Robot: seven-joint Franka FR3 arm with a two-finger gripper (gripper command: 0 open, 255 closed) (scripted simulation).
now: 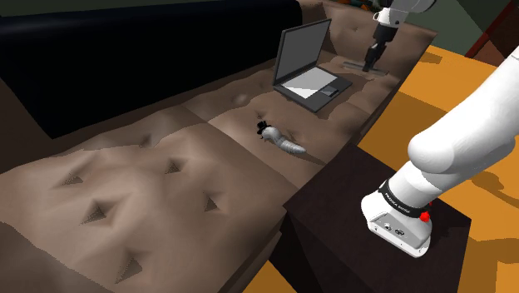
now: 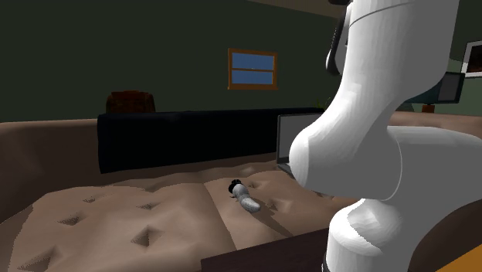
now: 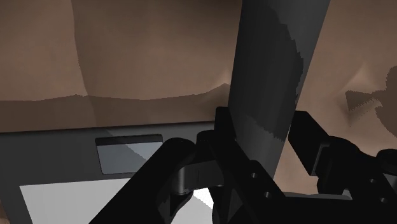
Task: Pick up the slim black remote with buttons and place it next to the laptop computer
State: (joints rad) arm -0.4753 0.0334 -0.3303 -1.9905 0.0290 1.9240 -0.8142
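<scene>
Brown tufted sofa, open laptop on it. The gripper is clamped on the slim dark remote — probably light, stiff, slick — best pinched across its narrow width.

I log the sofa as matt, dimpled upholstery, the remote smooth and dull, the arm smooth with a soft sheen.

I see a brown tufted sofa, a framed window on the green wall behind it, and orange floor beside it.
</scene>
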